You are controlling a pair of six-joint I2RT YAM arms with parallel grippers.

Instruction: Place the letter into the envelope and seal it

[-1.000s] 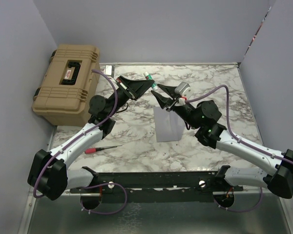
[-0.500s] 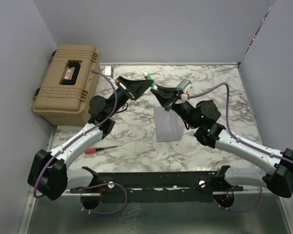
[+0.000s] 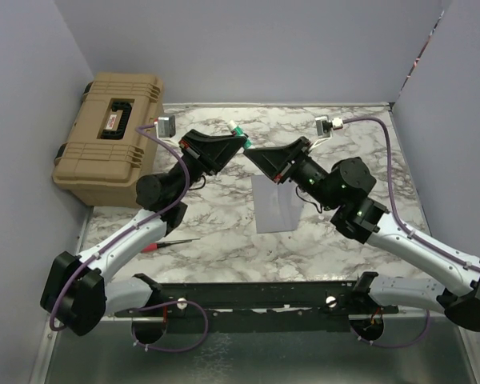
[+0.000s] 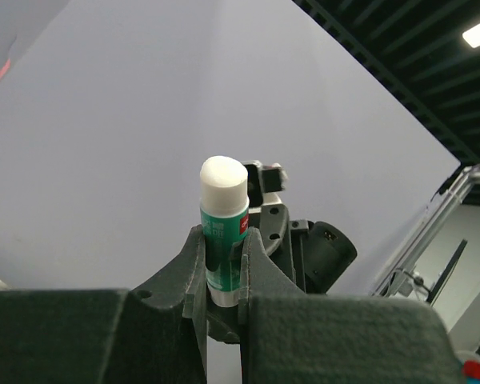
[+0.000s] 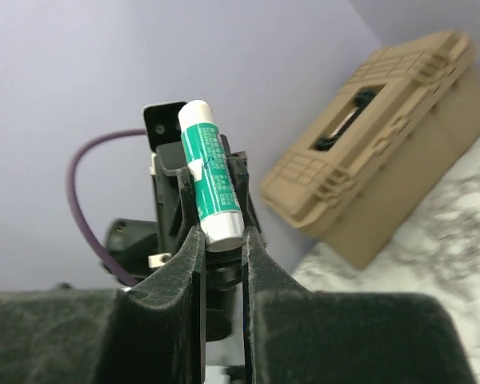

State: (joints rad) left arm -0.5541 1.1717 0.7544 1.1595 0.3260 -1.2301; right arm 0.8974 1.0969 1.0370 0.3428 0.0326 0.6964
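A green-and-white glue stick [image 3: 237, 130] is held in the air between my two grippers above the back of the table. My left gripper [image 3: 242, 142] is shut on its green body [image 4: 224, 232]. My right gripper [image 3: 252, 154] is shut on one white end [image 5: 224, 232]. In the left wrist view the left gripper [image 4: 222, 268] has the stick's round white end standing above it. In the right wrist view the right gripper [image 5: 222, 244] pinches the stick at its fingertips. The grey-lilac envelope [image 3: 276, 206] lies flat on the marble table below the grippers. The peach letter is not in view.
A tan hard case [image 3: 112, 136] stands at the back left and also shows in the right wrist view [image 5: 384, 152]. A red-handled screwdriver [image 3: 164, 244] lies at the front left. Lilac walls enclose the table on three sides.
Both wrists have turned and lifted, so their cameras swung upward and outward. The glue stick stayed between the two grippers and shifted slightly left.
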